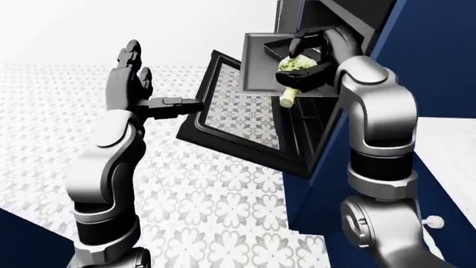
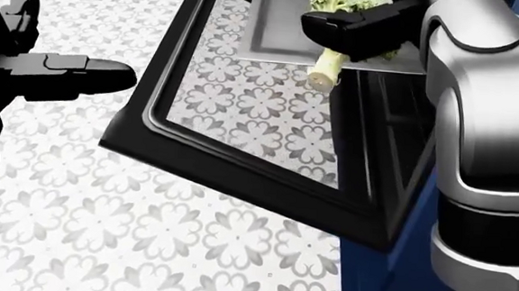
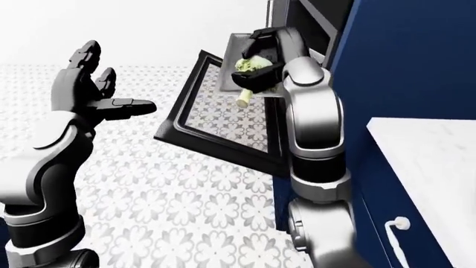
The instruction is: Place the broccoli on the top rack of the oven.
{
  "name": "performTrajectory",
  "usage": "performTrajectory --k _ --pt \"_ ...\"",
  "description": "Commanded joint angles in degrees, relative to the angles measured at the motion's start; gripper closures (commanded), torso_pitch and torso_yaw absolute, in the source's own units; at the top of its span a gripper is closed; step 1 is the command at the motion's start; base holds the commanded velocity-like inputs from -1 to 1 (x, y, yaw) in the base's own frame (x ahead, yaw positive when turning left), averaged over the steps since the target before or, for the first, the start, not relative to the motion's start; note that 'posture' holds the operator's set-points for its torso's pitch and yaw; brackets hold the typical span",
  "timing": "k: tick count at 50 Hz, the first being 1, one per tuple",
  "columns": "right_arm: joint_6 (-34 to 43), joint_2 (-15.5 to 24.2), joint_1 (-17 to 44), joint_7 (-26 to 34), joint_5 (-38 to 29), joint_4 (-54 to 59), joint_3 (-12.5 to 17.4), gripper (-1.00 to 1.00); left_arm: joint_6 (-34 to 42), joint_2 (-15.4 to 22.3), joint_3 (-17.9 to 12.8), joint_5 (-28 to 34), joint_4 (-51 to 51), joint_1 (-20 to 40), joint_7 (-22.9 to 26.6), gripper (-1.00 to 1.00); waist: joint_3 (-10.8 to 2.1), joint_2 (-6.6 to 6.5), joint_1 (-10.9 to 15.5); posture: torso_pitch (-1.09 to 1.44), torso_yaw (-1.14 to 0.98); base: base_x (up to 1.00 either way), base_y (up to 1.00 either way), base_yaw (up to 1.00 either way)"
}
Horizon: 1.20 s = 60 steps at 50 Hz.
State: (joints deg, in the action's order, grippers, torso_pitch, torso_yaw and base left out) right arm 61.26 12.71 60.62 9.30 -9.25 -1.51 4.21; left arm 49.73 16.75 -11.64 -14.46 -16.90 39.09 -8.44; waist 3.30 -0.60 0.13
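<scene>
My right hand (image 2: 362, 26) is shut on the broccoli (image 2: 330, 58), whose pale stalk points down and green head shows above the black fingers. The broccoli (image 1: 292, 70) hangs over the grey oven rack (image 1: 256, 67), which is pulled out of the oven above the lowered glass door (image 2: 243, 117). The broccoli does not touch the rack as far as I can tell. My left hand (image 1: 141, 89) is open, fingers spread, held left of the door and holding nothing.
The dark oven cavity (image 1: 327, 22) sits in a blue cabinet (image 3: 402, 67). A white counter (image 3: 431, 145) lies at the right. Patterned tile floor (image 2: 128, 225) spreads left of and below the door.
</scene>
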Motion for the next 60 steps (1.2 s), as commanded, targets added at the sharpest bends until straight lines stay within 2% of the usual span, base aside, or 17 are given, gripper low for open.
performTrajectory --k 1,7,8,17,20,23,27,31,34,36,38,47,49,51,52,54,60 --pt "-1.2 0.1 2.0 -0.3 -0.1 -1.0 -0.1 1.00 -1.0 1.1 -0.9 0.0 -1.2 1.9 0.0 -1.00 -2.04 0.29 0.2 0.00 0.00 0.00 0.00 0.00" --pt "-0.7 0.2 1.8 -0.1 -0.2 -1.5 -0.2 1.00 -2.2 0.9 -0.8 0.2 -0.5 1.4 0.2 -1.00 -2.28 -0.70 -0.5 0.00 0.00 0.01 0.00 0.00" --pt "-0.6 0.2 1.8 -0.1 -0.2 -1.5 -0.2 1.00 -2.0 0.9 -0.8 0.1 -0.7 1.5 0.1 -1.00 -3.45 -0.77 -0.4 0.00 0.00 0.08 0.00 0.00" --pt "-0.6 0.2 2.0 -0.1 -0.2 -1.3 -0.1 1.00 -1.9 0.9 -0.9 0.1 -0.9 1.3 0.1 -1.00 -2.67 -1.33 -0.5 0.00 0.00 0.14 0.01 0.00" --pt "-0.8 0.3 2.2 0.0 -0.2 -1.0 -0.2 1.00 -1.7 0.9 -0.9 0.0 -1.0 1.5 0.0 -1.00 -2.25 -0.43 -0.1 0.00 0.00 0.15 0.02 0.00" --pt "-0.7 0.3 2.4 0.1 -0.3 -0.9 -0.2 1.00 -2.5 0.8 -0.7 0.2 -0.3 1.4 0.1 -1.00 -2.17 1.94 0.2 0.00 0.00 0.15 0.01 0.00" --pt "-0.6 0.3 2.5 0.2 -0.4 -0.7 -0.3 1.00 -2.2 0.7 -0.7 0.1 -0.4 1.5 0.0 -1.00 -2.12 2.37 -0.1 0.00 0.00 0.16 0.02 0.00" --pt "-0.7 0.4 2.5 0.3 -0.4 -0.7 -0.2 1.00 -1.4 0.7 -0.7 -0.1 -1.0 1.7 -0.2 -1.00 -1.81 0.44 -0.4 0.00 0.00 0.15 0.02 0.00" --pt "-0.5 0.3 2.4 0.3 -0.4 -1.0 -0.2 1.00 -1.8 0.7 -0.7 0.0 -0.9 1.5 -0.1 -1.00 -1.16 -2.52 -0.9 0.00 0.00 0.15 0.02 0.00" --pt "-0.7 0.2 2.2 0.2 -0.5 -1.0 -0.2 1.00 -2.2 0.6 -0.7 0.0 -0.7 1.2 0.0 -1.00 -2.94 -5.11 -1.4 0.00 0.00 0.15 0.02 0.00" --pt "-1.0 0.1 1.8 0.1 -0.5 -0.9 -0.2 1.00 -2.1 0.6 -0.8 0.0 -1.0 1.1 0.0 -1.00 -1.86 -4.83 -1.1 0.00 0.00 0.15 0.02 0.00" --pt "-0.8 0.1 2.0 0.2 -0.5 -1.0 -0.2 1.00 -1.9 0.6 -0.7 -0.1 -1.2 1.0 -0.1 -1.00 -2.27 -0.42 -0.2 0.00 0.00 0.16 0.01 0.00" --pt "-0.7 0.1 2.0 0.2 -0.5 -1.0 -0.2 1.00 -2.7 0.6 -0.6 0.1 -0.4 0.9 0.1 -1.00 -2.41 1.32 0.1 0.00 0.00 0.16 0.02 0.00" --pt "-0.8 0.1 1.9 0.3 -0.5 -1.0 -0.2 1.00 -2.4 0.6 -0.7 0.0 -0.7 1.1 0.0 -1.00 -3.26 4.69 0.2 0.00 0.00 0.16 0.02 0.00" --pt "-0.7 0.2 2.1 0.3 -0.5 -1.0 -0.2 1.00 -2.5 0.7 -0.7 0.0 -0.6 1.1 0.1 -1.00 -2.79 2.42 -0.1 0.00 0.00 0.17 0.02 0.00" --pt "-0.5 0.2 2.1 0.3 -0.5 -1.1 -0.2 1.00 -1.9 0.7 -0.9 -0.1 -1.1 1.2 0.0 -1.00 -2.74 3.28 0.1 0.00 0.00 0.16 0.01 0.00" --pt "-0.4 0.2 2.1 0.4 -0.5 -1.2 -0.2 1.00 -2.6 0.7 -0.7 0.0 -0.2 1.3 0.1 -1.00 -2.07 0.47 -0.1 0.00 0.00 0.16 0.02 0.00"
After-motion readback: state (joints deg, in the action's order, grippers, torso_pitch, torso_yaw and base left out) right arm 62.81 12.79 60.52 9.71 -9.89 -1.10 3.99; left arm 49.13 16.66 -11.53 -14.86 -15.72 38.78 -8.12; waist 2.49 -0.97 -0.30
